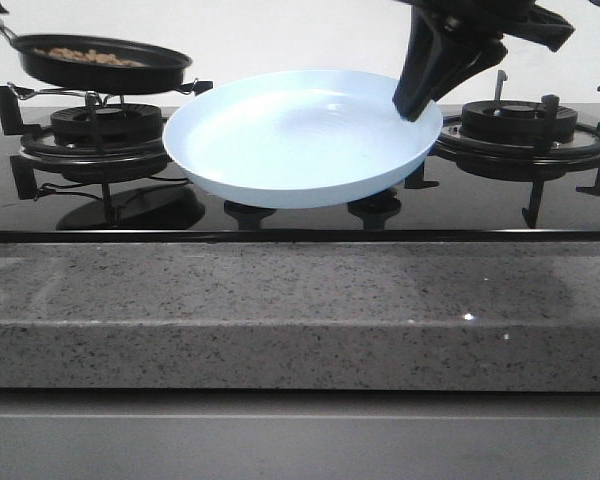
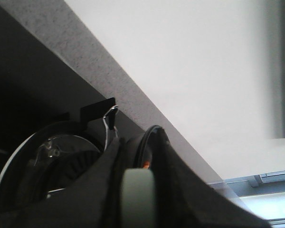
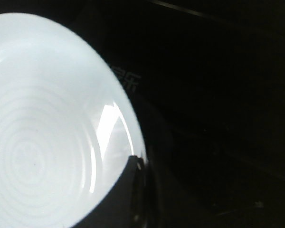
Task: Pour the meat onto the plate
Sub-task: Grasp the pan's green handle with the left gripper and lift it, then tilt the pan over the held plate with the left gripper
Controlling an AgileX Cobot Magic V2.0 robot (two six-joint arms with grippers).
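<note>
Plate held up over the stove, meat in the pan at the back left.

Nearest the camera runs the speckled grey countertop edge (image 1: 300, 320), and beyond it the glossy black cooktop (image 1: 280, 215). Above the cooktop's middle, between the two burners, the pale-blue plate (image 1: 295, 140) hangs clear of the glass, tilted slightly toward the camera; the right gripper (image 1: 412, 105) is clamped on its right rim from above, fingers pinching the edge. The plate's bowl is bare, showing faint concentric rings. Farther back on the left, the black frying pan (image 1: 105, 62) sits above the left burner (image 1: 100, 130), holding the reddish-brown meat (image 1: 88, 56). The left gripper (image 2: 137, 199) closes around the pan's pale handle (image 2: 137, 194). The right burner (image 1: 520, 125) stands behind the plate's right edge.
</note>
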